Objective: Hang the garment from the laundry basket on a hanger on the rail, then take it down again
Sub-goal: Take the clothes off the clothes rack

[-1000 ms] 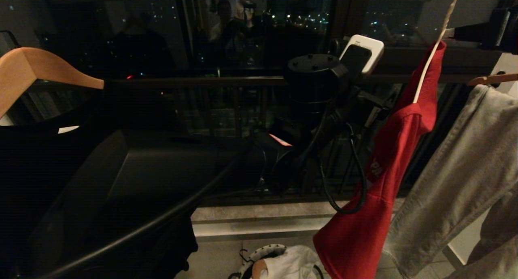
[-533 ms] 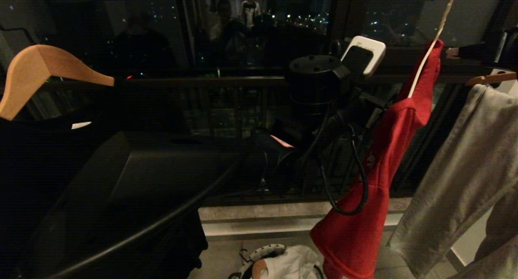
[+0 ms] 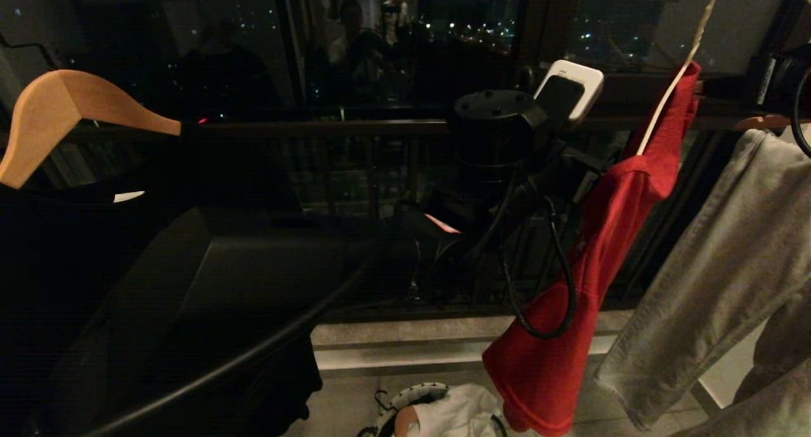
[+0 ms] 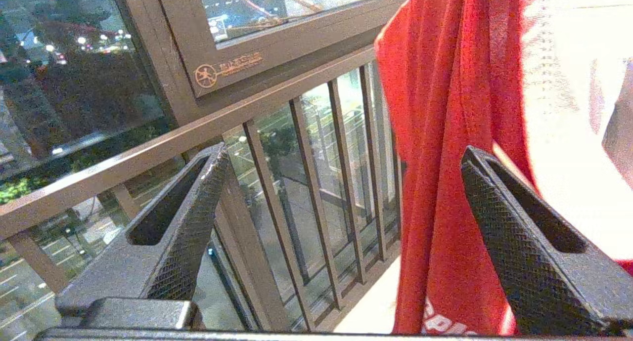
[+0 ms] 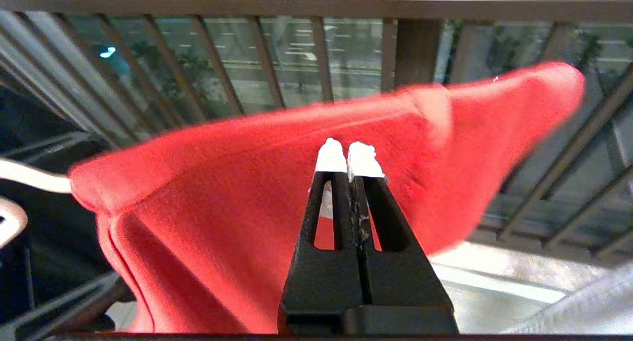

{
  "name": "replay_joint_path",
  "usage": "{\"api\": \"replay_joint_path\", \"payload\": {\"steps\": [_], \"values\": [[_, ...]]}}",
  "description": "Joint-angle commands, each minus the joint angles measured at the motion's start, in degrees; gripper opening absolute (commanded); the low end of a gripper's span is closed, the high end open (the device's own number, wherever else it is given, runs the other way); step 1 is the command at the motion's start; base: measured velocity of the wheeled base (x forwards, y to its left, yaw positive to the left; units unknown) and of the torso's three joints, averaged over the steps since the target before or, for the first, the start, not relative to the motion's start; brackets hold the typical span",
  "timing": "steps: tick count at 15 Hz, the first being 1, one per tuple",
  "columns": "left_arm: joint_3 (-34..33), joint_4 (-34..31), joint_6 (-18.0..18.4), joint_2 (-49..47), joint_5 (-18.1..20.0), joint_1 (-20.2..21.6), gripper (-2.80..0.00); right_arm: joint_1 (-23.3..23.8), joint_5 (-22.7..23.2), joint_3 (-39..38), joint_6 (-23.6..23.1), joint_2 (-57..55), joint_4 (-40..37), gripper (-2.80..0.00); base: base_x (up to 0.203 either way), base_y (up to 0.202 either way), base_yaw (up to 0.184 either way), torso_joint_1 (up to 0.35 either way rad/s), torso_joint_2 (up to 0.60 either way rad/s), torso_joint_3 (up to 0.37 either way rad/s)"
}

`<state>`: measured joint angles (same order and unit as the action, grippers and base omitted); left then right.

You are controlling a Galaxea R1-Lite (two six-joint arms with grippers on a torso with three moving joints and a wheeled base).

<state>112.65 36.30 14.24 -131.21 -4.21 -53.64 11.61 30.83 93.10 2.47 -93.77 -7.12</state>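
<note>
Look to the right of centre in the head view and you find the red T-shirt (image 3: 589,253) hanging bunched from the thin white hanger (image 3: 665,104), whose wire runs up out of the top right corner of the frame. Your right gripper (image 5: 350,155) shows in its wrist view with its white-tipped fingers pressed together; the red cloth lies behind them, but none of it is pinched between them. Your left gripper (image 4: 341,183) is spread wide and holds nothing, with the red T-shirt hanging just beside one finger (image 4: 519,242) and the balcony railing (image 4: 306,183) beyond. At the bottom centre of the head view sits the laundry basket (image 3: 405,402) with a white cloth (image 3: 459,411) in it. At the upper left you see a wooden hanger (image 3: 70,111) carrying a black T-shirt (image 3: 57,259), and at the right edge grey trousers (image 3: 722,266) hang next to the red T-shirt.
</note>
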Motion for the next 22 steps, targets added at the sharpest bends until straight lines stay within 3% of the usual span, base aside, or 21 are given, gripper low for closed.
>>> {"api": "replay_joint_path", "payload": {"steps": [1,8,12,22], "values": [[0.02,0.26,0.08,-0.28,-0.01,-0.32,0.0,-1.23,0.26,0.01,-0.01,-0.36,0.35,-2.8,0.0,0.0,0.0,0.0,0.0,0.0],[0.02,0.43,0.08,-0.1,-0.28,-0.32,0.0,-3.22,0.37,-2.53,1.33,-0.1,0.29,-2.8,0.0,0.0,0.0,0.0,0.0,0.0],[0.02,0.43,0.17,-0.09,-0.36,-0.32,0.0,-3.44,2.46,-3.1,6.93,0.03,0.36,-2.8,0.0,0.0,0.0,0.0,0.0,0.0],[0.02,1.58,0.26,-0.19,-1.33,-0.12,0.0,-10.8,2.57,-3.19,10.35,-1.33,0.29,-2.8,0.0,0.0,0.0,0.0,0.0,0.0]]}}
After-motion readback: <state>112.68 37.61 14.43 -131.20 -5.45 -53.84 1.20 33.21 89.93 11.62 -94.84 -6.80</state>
